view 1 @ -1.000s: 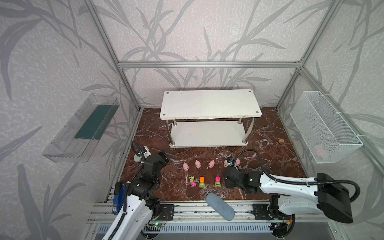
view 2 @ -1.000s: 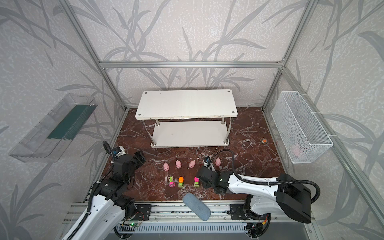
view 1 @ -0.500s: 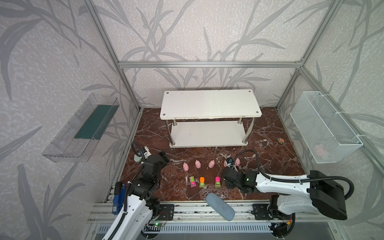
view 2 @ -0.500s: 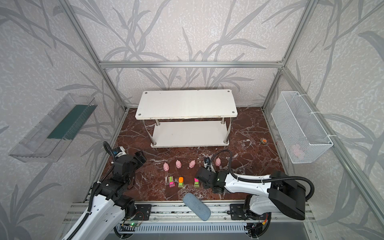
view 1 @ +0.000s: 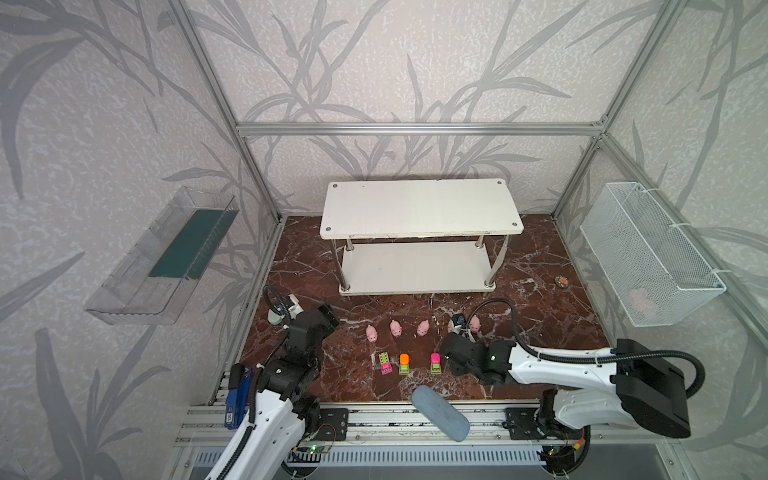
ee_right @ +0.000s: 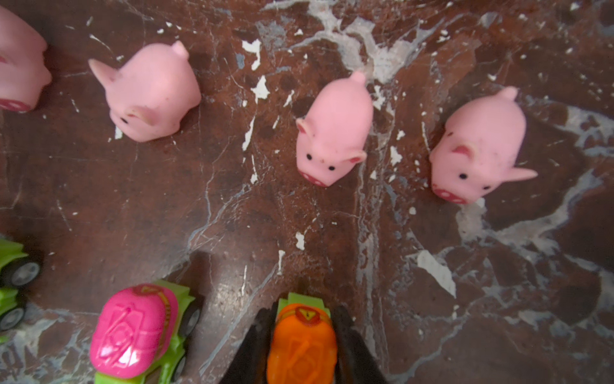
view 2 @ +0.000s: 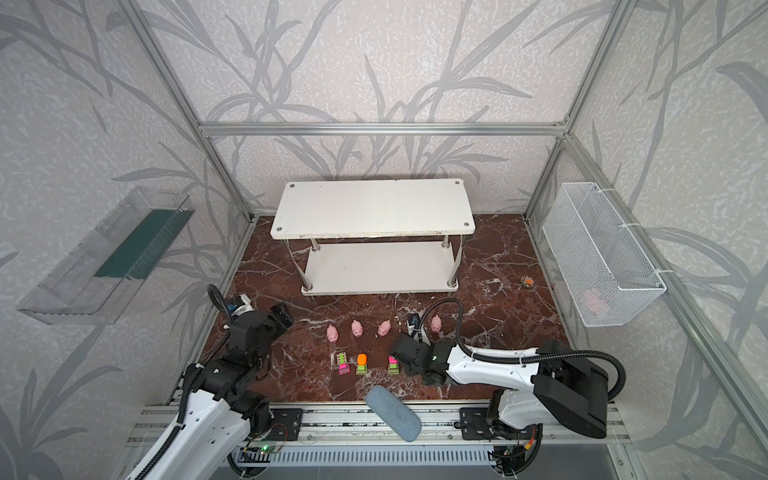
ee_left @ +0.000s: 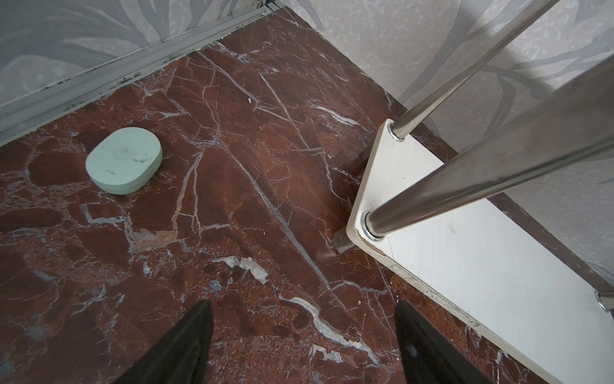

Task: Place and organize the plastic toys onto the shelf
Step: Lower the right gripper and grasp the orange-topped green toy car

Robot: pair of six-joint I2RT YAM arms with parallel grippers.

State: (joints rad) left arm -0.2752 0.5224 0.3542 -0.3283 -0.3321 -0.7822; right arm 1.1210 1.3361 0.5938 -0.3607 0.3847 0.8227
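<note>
**Right wrist view.** The right gripper (ee_right: 302, 314) is clamped on an orange-topped green truck (ee_right: 300, 345), with the black fingers (ee_right: 255, 349) tight against both its flanks. Just beside the jaws sits a pink-topped truck (ee_right: 138, 332). Farther out on that same side is a third truck (ee_right: 10, 254), cut off by the frame edge. Ahead of the jaws, pink pigs (ee_right: 334, 133) stand in a row on the marble floor (ee_right: 465, 282), snouts toward the gripper.

**Left wrist view.** The left gripper (ee_left: 302, 304) is spread wide, with only floor between the jaws. A lower-board corner of the shelf (ee_left: 465, 259) lies ahead to one side. A pale-green oval object (ee_left: 124, 159) lies ahead to the other side, well apart.

**Both top views.** The shelf stands well beyond both sets of jaws. All the toys visible are on the floor, the pigs between the right jaws and the shelf. The left jaws are well apart from every toy. A blue-grey pad (view 1: 440, 411) lies behind the right jaws.
</note>
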